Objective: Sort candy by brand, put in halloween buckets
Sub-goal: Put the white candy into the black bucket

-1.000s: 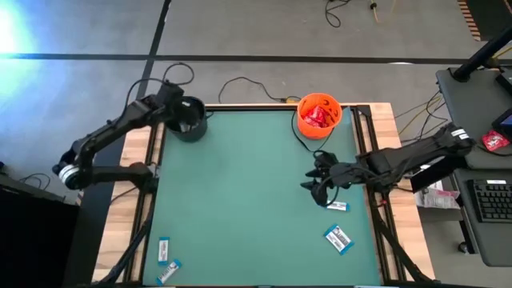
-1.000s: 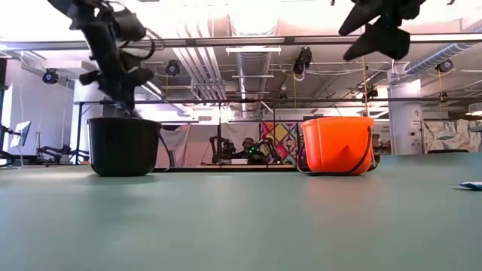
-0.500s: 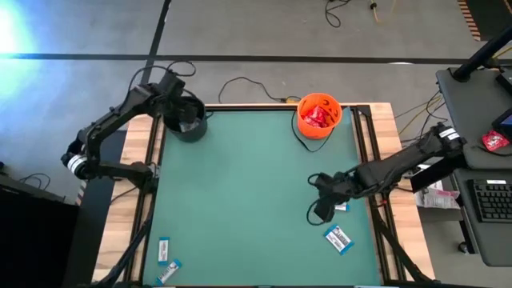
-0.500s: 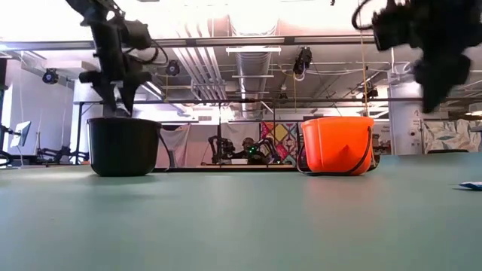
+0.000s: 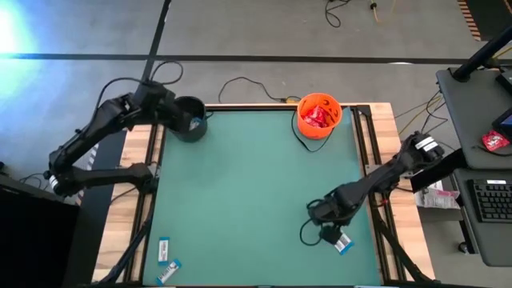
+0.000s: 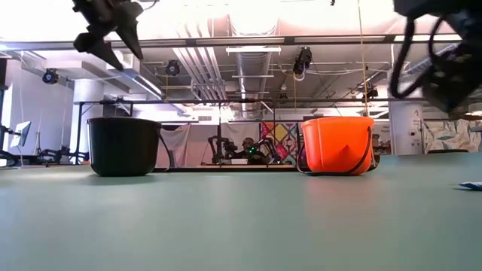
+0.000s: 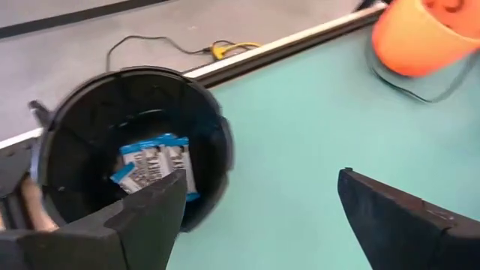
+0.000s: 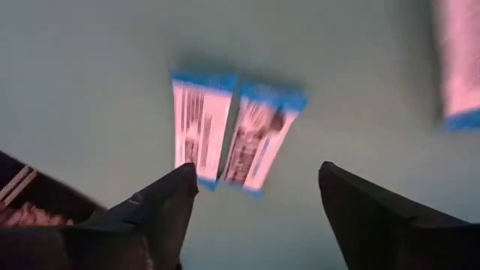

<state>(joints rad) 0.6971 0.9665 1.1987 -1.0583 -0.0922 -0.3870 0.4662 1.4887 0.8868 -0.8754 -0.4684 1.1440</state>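
At the far left we see the left gripper raised beside the black cauldron-shaped bucket, which stands at the far left corner of the green table. Its fingers are spread wide with nothing between them. In the left wrist view, white-and-blue wrapped candy bars lie at the bottom of that bucket.

Near the table's front left edge, we find two more white-and-blue bars lying close together.

Moving right, the bright orange plastic bucket sits at the far edge, right of centre, with red squarish candy packets inside it. In the low view both pails stand upright, well apart.

Further right, the right gripper hangs low over the front right part of the table, just above a pair of white-and-blue bars lying side by side and touching. Its fingers stand wide apart and hold nothing. Another pale wrapper lies near them, too blurred for us to identify.
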